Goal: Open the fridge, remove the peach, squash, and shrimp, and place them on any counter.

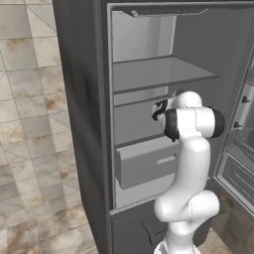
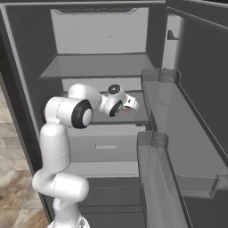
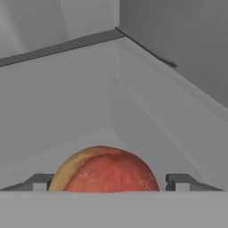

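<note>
Straddling the peach [image 3: 104, 171], the open pincer [image 3: 109, 181] sits near the fridge [image 3: 178, 44] corner.

Light was even and flat in all three rendered views, with no single source to pick out. The fridge [image 1: 89, 124] shell read as dark grey, while its interior behind that shell was pale and softly shaded, dimmer beneath each shelf [image 1: 158, 74]. No glare showed on the white arm [image 2: 55, 147] (only smooth grading). The peach [image 3: 104, 171] looked slightly soft, its edges faintly blurred; the fridge walls behind it carried gentle gradients, without hard shadows.
</note>
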### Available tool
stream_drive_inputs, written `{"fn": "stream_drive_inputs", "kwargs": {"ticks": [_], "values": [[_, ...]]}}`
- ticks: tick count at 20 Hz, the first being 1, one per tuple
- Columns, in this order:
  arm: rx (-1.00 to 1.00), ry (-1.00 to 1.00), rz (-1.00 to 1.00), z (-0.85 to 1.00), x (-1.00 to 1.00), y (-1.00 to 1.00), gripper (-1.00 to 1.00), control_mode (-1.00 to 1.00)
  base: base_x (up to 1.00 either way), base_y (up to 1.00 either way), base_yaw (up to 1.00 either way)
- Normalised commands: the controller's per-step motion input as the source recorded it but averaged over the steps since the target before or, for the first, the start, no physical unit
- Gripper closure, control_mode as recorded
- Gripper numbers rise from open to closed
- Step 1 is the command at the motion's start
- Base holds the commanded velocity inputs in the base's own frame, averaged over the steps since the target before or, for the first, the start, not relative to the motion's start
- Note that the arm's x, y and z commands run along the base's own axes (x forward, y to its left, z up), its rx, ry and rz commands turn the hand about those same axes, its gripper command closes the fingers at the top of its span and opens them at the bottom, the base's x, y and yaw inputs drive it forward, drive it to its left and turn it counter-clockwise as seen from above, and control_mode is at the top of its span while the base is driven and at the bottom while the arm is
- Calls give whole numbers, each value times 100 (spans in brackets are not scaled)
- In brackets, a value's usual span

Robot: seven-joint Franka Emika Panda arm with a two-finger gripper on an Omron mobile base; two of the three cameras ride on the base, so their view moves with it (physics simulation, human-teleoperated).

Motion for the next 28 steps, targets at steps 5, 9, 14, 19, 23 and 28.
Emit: {"fn": "stream_drive_inputs", "kwargs": {"ticks": [5,9,14,19,23,28], "values": [[0,6,0,-57,1,0,100,-100,0,0,0],[0,-3,0,-52,1,0,100,-100,0,0,0],[0,-13,0,-67,-19,0,100,-100,0,0,0],[0,-15,8,-1,-93,0,100,-100,0,0,0],[0,-18,16,21,-100,0,100,-100,0,0,0],[0,-16,22,80,-100,-6,100,-100,0,0,0]]}}
